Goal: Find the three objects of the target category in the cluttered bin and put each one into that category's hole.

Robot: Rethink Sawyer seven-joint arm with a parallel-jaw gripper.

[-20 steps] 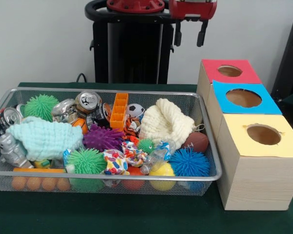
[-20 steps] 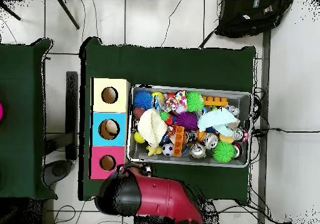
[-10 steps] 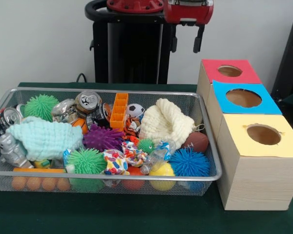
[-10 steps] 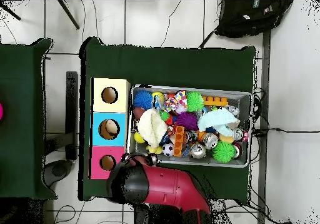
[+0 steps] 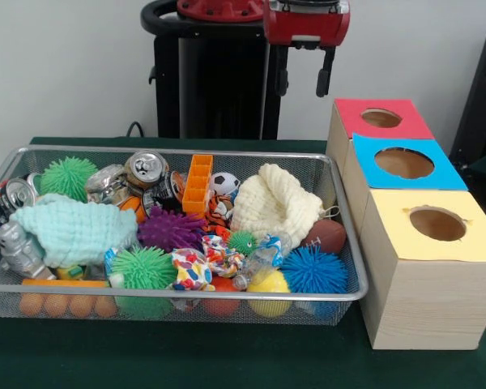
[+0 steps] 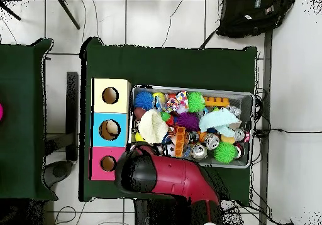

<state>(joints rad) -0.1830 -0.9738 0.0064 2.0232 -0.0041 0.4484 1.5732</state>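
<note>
**Still searching: nothing has been picked from the bin**

Nowhere is the target category marked, so the three wanted objects cannot be singled out. All candidates lie heaped in a wire mesh bin [image 5: 340, 235] on a green-covered table [image 5: 227, 365]. Among the clutter can be made out crushed drink cans [image 5: 146, 168], spiky rubber balls in green [image 5: 143, 268], purple [image 5: 170, 229] and blue [image 5: 313, 270], a small soccer ball [image 5: 224, 183], a brown toy football [image 5: 329, 236], a cream knitted cloth [image 5: 277, 203] and a pale mint cloth [image 5: 74, 230].

Just beside the bin stand three wooden boxes, each with a round hole in its top: a yellow-topped box [image 5: 437, 275] nearest the front camera, a blue-topped box [image 5: 405, 166] in the middle, and a red-topped box [image 5: 379, 120] farthest back.

The gripper [image 5: 300, 77] hangs high above the bin's far edge, near the red-topped box. Its two black fingers are spread apart and nothing is held between them.

The step in hand is judged to be the approach. Next, the gripper would need to be brought over one chosen object and lowered, with neighbouring clutter avoided.
</note>
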